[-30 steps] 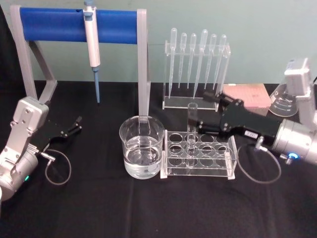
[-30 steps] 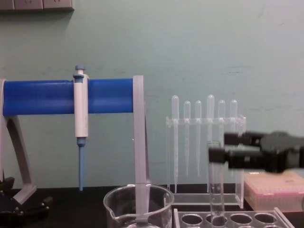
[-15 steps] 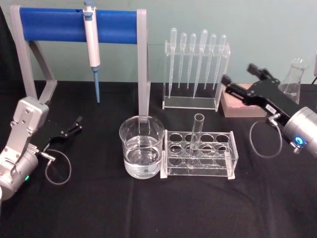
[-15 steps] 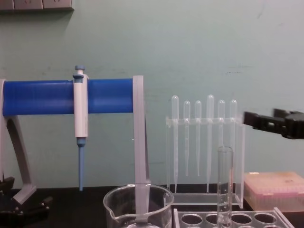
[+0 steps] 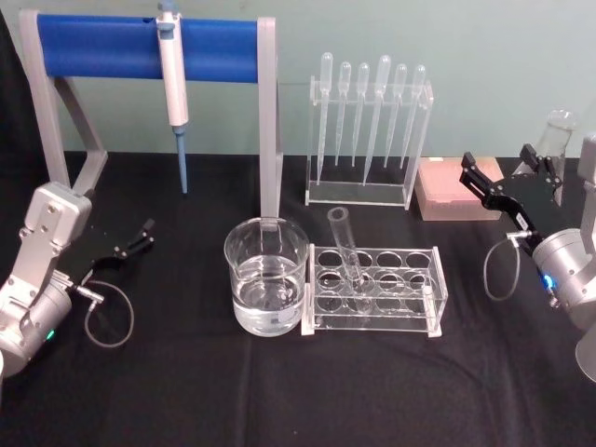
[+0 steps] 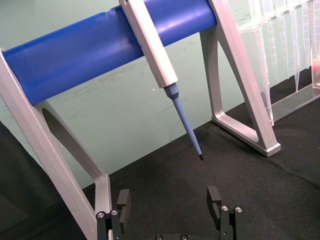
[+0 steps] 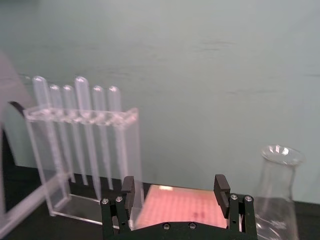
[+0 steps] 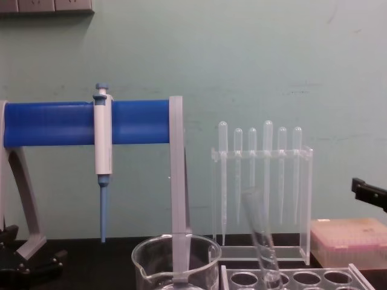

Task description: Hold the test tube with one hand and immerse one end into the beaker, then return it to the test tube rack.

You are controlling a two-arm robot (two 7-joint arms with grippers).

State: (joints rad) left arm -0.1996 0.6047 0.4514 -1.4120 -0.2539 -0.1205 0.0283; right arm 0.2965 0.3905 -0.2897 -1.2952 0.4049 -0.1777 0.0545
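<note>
Head view: the test tube [image 5: 347,255] stands in a hole of the clear rack [image 5: 376,291] at the middle of the black desk [image 5: 279,391], tilted with its open rim leaning toward the beaker [image 5: 266,287], which sits just beside the rack's left end and holds clear liquid. The right hand [image 5: 510,184] hangs at the right side of the desk, well apart from the tube, near the pink box [image 5: 456,188] and the conical flask [image 5: 556,135]; its fingers are spread and grasp nothing, as the right wrist view confirms, with both fingers [image 7: 128,189] apart over the pink box. The left hand [image 5: 132,240] rests low at the left edge of the desk, released and empty; in the left wrist view its fingers [image 6: 214,197] stand wide apart beneath the pipettor [image 6: 161,65] hung on the blue bar stand [image 6: 90,45]. Chest view: the tilted tube rises from the rack in front of the pipette stand [image 8: 263,193].
</note>
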